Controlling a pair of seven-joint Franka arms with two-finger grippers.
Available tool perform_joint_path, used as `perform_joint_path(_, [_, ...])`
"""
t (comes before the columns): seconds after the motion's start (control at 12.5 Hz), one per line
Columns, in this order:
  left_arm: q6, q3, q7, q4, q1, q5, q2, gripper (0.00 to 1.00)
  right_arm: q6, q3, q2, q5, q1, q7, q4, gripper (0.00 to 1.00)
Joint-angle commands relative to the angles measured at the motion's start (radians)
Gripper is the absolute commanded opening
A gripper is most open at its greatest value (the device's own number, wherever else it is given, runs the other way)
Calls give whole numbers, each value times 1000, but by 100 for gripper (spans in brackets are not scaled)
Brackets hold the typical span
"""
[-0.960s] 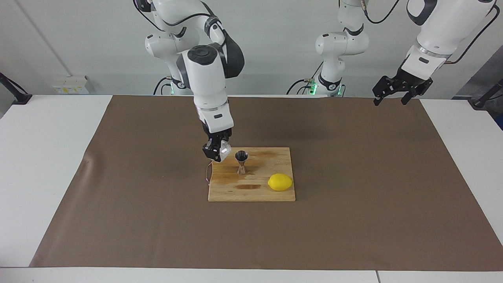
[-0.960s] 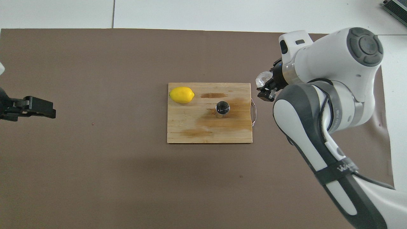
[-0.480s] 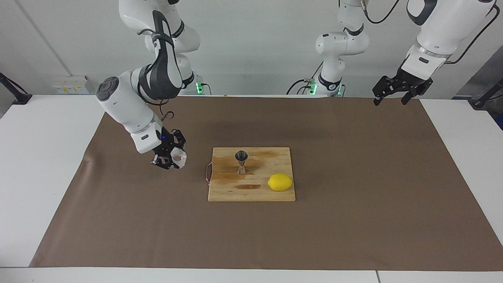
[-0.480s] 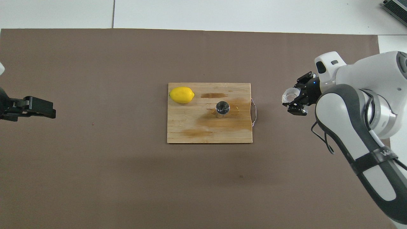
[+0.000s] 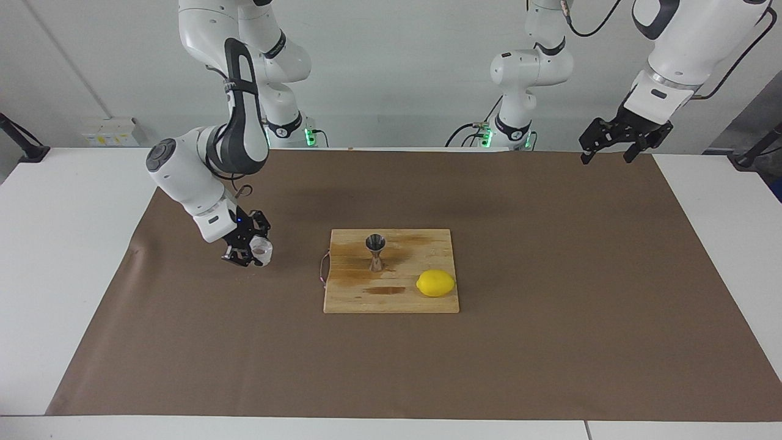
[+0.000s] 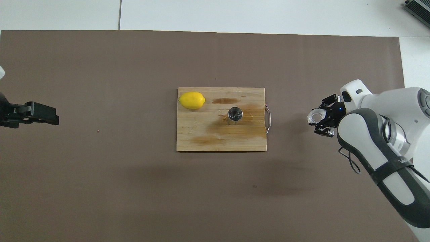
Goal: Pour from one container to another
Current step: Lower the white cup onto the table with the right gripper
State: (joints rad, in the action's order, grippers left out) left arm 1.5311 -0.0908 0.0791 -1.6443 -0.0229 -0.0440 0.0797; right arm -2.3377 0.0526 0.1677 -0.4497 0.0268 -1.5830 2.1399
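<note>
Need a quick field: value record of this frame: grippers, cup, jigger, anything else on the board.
right gripper: shut on glass cup, over the brown mat at the right arm's end, off the board
glass cup: tilted, mouth partly sideways
left gripper: open, waiting at the left arm's end
jigger: upright on cutting board
lemon: on board, farther from the robots than the jigger

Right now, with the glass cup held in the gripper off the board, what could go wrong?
1. The right gripper holds the small glass cup over the brown mat, tilted. If its grip loosens, the cup may drop and roll or break.
2. The jigger stands upright on its narrow base on the cutting board; a bump to the board could tip it.

The left gripper waits away from all this.
</note>
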Motion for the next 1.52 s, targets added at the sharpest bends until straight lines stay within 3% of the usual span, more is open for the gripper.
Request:
perform_joint_path(0.0, [-11, -6, -4, -17, -12, 12, 22, 100, -70, -11, -16, -52, -33, -121, 55, 39])
perform_joint_path(0.4, [-11, -6, -4, -16, -12, 12, 22, 100, -118, -11, 27, -162, -47, -253, 72, 39])
perform_joint_path(0.64, [-11, -6, -4, -16, -12, 12, 22, 100, -150, -11, 53, -253, -44, -344, 71, 44])
perform_joint_path(0.72, [-11, -6, -4, -17, -12, 12, 22, 100, -149, -11, 53, -253, -45, -345, 71, 61])
perform_joint_path(0.8, [-11, -6, -4, -17, -12, 12, 22, 100, -143, -11, 53, -251, -45, -345, 66, 100])
perform_joint_path(1.12, [-11, -6, -4, -17, -12, 12, 22, 100, -94, -7, 20, -250, -36, -316, 46, 100])
perform_joint_path(1.44, [-11, -6, -4, -17, -12, 12, 22, 100, -6, -5, -60, -155, -24, -113, 40, 100])
